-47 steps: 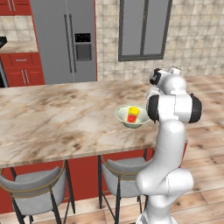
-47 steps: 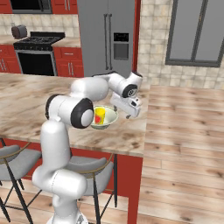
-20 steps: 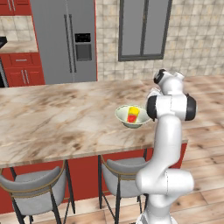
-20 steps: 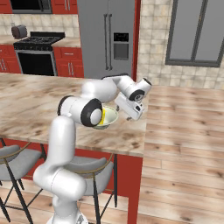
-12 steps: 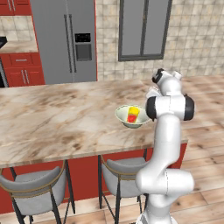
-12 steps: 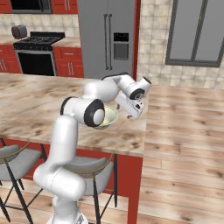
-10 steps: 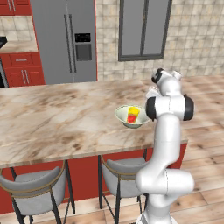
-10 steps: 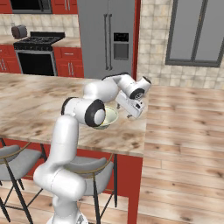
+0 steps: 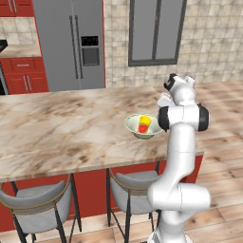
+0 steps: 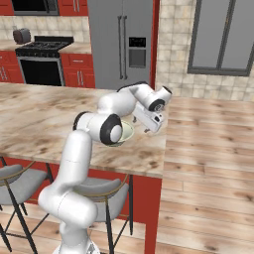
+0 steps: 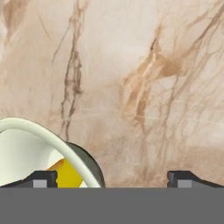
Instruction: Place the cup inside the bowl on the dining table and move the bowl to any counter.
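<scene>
Bowl [image 9: 144, 126] holding cup [image 9: 143, 124], near the dining table's [image 9: 57, 128] end edge. Gripper [image 11: 112, 177], spread wide and empty, hovers above and beside the rim: neither fingertip [image 11: 41, 178] inside.

Even, bright, diffuse light falls across all three views, with no visible lamp and no glare spots. Rendered surfaces look flat and clean, without noise or motion blur. The table [image 9: 71, 133] marble shows soft, low-contrast veining. In the hand view, ahead of the jaws, the marble texture looks soft and smeared, and a dark shadow hugs the bowl [image 11: 30, 153] rim's outer side. No bending shows at the picture edges.
</scene>
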Available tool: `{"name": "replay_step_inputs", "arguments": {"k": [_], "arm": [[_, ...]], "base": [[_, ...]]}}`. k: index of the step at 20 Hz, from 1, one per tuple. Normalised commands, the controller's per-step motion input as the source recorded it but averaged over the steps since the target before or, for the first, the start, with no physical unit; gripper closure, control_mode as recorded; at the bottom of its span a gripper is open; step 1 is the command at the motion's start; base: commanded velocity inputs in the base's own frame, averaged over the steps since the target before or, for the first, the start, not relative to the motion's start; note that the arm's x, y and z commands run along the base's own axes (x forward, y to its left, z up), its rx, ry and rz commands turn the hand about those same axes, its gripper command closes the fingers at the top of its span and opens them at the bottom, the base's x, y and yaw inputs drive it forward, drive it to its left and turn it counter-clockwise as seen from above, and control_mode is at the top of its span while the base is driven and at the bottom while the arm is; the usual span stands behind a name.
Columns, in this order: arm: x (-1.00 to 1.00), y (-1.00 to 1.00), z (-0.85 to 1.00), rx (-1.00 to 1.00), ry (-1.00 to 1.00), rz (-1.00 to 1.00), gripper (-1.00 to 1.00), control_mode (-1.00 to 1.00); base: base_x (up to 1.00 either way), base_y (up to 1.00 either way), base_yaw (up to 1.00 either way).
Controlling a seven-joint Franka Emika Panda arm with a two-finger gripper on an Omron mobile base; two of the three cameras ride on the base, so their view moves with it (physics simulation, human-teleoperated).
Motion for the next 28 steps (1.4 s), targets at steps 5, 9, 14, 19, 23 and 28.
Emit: {"name": "replay_step_inputs", "arguments": {"k": [5, 9, 14, 19, 23, 28], "arm": [[-0.26, 0.00, -0.06, 0.00, 0.00, 0.00, -1.00, -1.00], [-0.26, 0.06, -0.06, 0.00, 0.00, 0.00, -1.00, -1.00], [-0.22, 0.23, -0.08, 0.02, 0.00, 0.01, -1.00, -1.00], [-0.16, 0.31, -0.02, 0.02, 0.00, 0.02, -1.00, -1.00], [-0.01, 0.15, 0.00, 0.00, 0.00, 0.00, -1.00, -1.00], [-0.08, 0.03, 0.00, 0.00, 0.00, 0.00, -1.00, -1.00]], "base": [[0.00, 0.00, 0.00], [0.00, 0.00, 0.00], [0.00, 0.00, 0.00], [0.00, 0.00, 0.00], [0.00, 0.00, 0.00], [0.00, 0.00, 0.00]]}}
